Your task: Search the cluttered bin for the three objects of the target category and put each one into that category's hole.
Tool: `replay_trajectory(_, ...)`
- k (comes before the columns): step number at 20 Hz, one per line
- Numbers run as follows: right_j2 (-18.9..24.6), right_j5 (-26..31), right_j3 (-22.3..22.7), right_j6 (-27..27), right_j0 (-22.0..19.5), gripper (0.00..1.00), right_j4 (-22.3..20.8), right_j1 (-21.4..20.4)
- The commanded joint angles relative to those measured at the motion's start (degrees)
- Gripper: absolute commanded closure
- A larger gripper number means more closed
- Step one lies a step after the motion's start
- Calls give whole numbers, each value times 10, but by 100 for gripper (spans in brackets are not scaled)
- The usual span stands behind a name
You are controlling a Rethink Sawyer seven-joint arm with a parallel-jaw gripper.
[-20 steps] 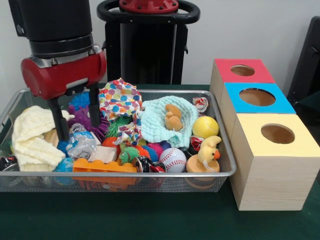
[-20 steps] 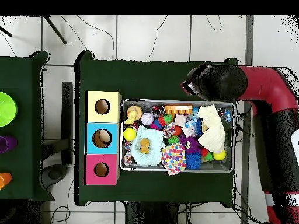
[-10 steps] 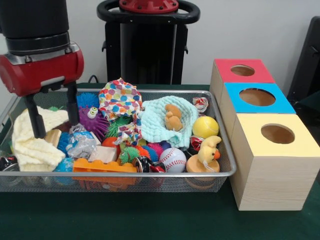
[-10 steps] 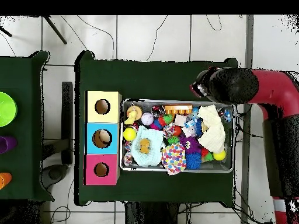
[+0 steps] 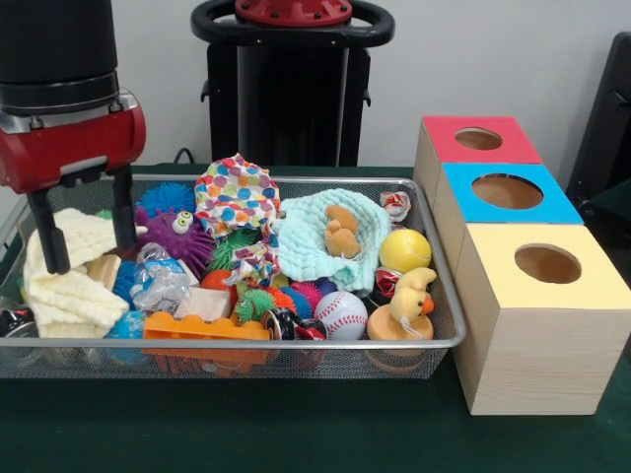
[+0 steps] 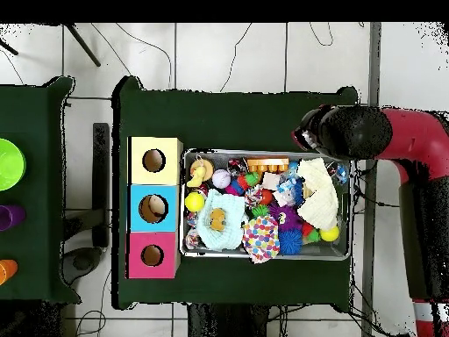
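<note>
While nothing marks the target category, candidates: three balls at most guessed from the bin's contents.
Bin (image 5: pixel 434 340): wire mesh, on green cloth, packed full; in overhead view a long tray just beside the boxes.
Balls: yellow ball (image 5: pixel 405 250) at the end nearest the boxes; baseball (image 5: pixel 341 315) at the front rim; both uncovered, untouched.
Spiky toys: purple spiky ball (image 5: pixel 177 233) with eyes, a blue one behind it, small green and pink ones mid-bin.
Cloths: cream cloth (image 5: pixel 64 276) at the end far from the boxes; mint cloth (image 5: pixel 330 246) with a brown toy on top; spotted cloth (image 5: pixel 235 197) toward the back.
Other clutter: orange block (image 5: pixel 205 328) at the front rim; duck toy (image 5: pixel 412 296) near the front corner by the boxes; crinkled plastic wrap beside the cream cloth.
Holes: red box (image 5: pixel 478 140), blue box (image 5: pixel 506 191), yellow box (image 5: pixel 545 263), in a row touching each other, one round hole each.
Hole contents: from the front, dark; overhead, something pale inside the blue one, not identifiable.
Gripper (image 5: pixel 85 233): spread, empty, fingers hanging over the cream cloth, purple ball just beside one finger.
Progress: judged early, search step; no delivery confirmed, nothing pinched.
Left: likely all three picks and drops, boxes well apart from the gripper.
</note>
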Motion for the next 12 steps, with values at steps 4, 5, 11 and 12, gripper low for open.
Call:
replay_trajectory(4, -34, 55, 10, -184, -14, 0, -46, 19)
replay_trajectory(5, -34, 54, 10, -185, -15, 0, -46, 21)
replay_trajectory(11, -34, 53, 12, -184, -17, 0, -47, 21)
replay_trajectory(12, -34, 53, 14, -183, -18, 0, -47, 19)
